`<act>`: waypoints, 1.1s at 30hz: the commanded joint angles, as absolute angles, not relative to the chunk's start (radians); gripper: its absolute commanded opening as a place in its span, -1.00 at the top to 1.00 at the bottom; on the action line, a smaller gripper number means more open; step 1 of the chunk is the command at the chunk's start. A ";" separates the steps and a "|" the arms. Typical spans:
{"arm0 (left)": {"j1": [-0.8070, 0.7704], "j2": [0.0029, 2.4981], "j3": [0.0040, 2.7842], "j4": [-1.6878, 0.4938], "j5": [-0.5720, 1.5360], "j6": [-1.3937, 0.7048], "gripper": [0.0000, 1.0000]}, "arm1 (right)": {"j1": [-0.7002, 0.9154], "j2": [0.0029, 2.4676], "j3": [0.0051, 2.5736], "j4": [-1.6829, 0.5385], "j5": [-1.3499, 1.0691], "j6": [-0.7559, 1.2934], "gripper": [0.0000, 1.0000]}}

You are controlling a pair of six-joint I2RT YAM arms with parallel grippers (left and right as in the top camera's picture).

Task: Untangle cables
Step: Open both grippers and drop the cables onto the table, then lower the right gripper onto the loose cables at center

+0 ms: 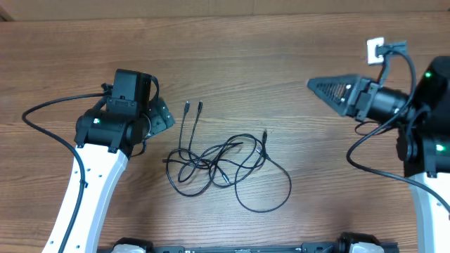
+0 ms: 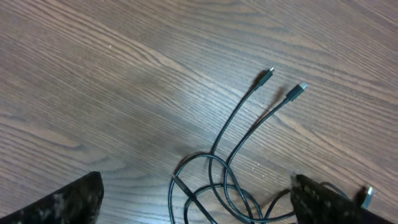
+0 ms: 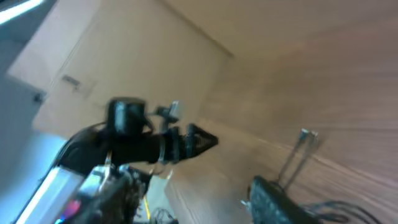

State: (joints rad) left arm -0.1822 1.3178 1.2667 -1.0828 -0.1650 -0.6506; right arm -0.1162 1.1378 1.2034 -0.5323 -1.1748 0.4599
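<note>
The cables (image 1: 218,160) are thin black cords lying in a loose tangle of overlapping loops at the middle of the wooden table. Two plug ends (image 1: 193,106) lie side by side at the tangle's upper left, and another plug (image 1: 264,132) lies at its right. My left gripper (image 1: 162,116) is open and empty, just left of the tangle. In the left wrist view the loops (image 2: 211,186) lie between its spread fingers (image 2: 199,208), with the two plugs (image 2: 285,81) beyond. My right gripper (image 1: 329,88) is open and empty, raised well to the right of the cables. Its wrist view is blurred (image 3: 193,205).
A small white square clip sits on the right arm's cable. The left arm's thick black wire (image 1: 49,105) arcs over the table's left side. The right wrist view shows the left arm (image 3: 143,140) across the table.
</note>
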 commanded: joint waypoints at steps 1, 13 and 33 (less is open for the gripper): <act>-0.177 1.320 1.274 -1.042 -0.099 -0.589 -1.00 | -0.081 1.174 1.211 -0.696 -0.985 0.340 -0.58; -0.176 1.320 1.274 -0.950 -0.149 -0.325 -1.00 | 0.274 1.435 1.188 -0.875 -0.710 0.569 -1.00; -0.177 1.320 1.274 -0.957 -0.144 -0.326 -0.99 | 0.627 1.611 1.031 -0.809 -0.341 1.279 -1.00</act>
